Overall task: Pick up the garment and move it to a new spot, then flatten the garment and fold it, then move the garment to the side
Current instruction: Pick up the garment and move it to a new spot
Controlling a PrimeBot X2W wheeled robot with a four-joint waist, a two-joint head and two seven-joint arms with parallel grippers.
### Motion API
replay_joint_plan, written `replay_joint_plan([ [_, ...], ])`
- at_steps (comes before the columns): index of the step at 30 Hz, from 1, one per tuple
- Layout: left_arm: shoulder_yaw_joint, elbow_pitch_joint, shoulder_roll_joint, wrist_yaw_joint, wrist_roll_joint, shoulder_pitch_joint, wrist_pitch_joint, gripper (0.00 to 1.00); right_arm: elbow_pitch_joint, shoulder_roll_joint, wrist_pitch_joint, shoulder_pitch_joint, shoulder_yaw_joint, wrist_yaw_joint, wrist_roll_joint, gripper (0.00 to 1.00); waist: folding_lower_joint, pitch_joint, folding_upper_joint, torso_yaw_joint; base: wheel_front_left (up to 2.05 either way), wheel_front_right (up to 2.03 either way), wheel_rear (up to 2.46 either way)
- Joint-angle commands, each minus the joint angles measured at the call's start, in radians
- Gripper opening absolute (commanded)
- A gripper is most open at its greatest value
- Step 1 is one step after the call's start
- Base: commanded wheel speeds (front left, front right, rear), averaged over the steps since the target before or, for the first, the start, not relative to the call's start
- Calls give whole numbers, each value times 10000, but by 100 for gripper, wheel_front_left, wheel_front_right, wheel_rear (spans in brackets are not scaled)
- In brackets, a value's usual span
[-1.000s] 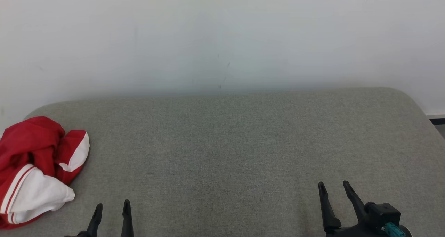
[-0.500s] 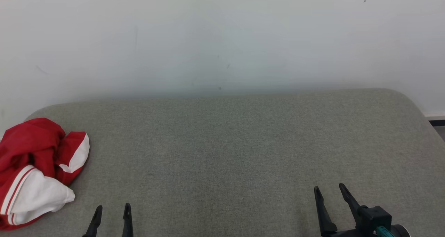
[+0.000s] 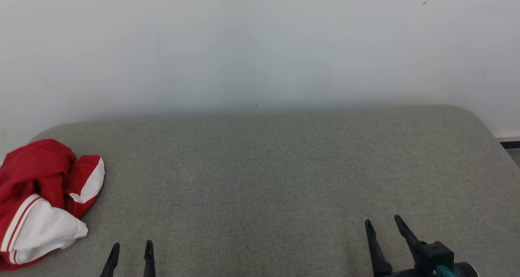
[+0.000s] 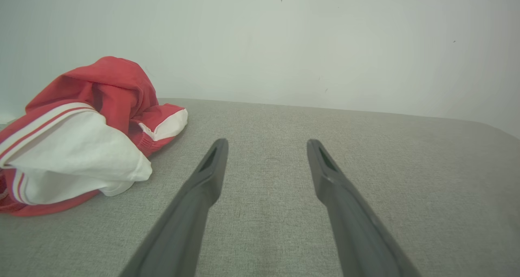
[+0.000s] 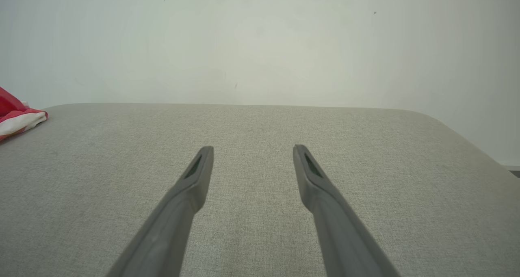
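Observation:
A crumpled red and white garment lies bunched at the far left edge of the grey padded surface. My left gripper sits open at the bottom left, just right of the garment and apart from it. In the left wrist view the garment is a heap to the left of the empty fingers. Low at the right, my right gripper is open and holds nothing. The right wrist view catches a corner of the garment at the far left edge.
A plain white wall rises directly behind the surface. The surface has rounded far corners, and a dark strip of floor shows past its right edge. Bare grey fabric stretches between the two grippers.
Both grippers have slipped a little lower in the head view, the right one also slightly left. The whole picture shifted down a few pixels, so the camera moved. The garment lies as before.

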Motion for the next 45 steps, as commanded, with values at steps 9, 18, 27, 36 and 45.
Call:
replay_joint_plan([
  [9,-87,-38,39,74,-129,110,-14,100,-21,-35,-54,121,-21,-21,-39,100,0,-53,0,162,0,0,0],
  [18,9,-24,38,30,61,160,-12,100,-13,-32,-92,251,6,-21,95,100,0,-118,0,1001,0,0,0],
  [27,249,-102,104,8,195,266,-14,100,54,-30,-177,266,130,-21,362,100,0,-135,0,2216,0,0,0],
  [36,526,-43,295,-89,191,201,-14,100,202,-30,-284,228,252,-21,609,100,0,-152,0,3692,0,0,0],
  [45,847,-232,327,-30,79,298,-12,100,347,-33,-352,-161,564,-21,681,100,0,129,0,4615,0,0,0],
])
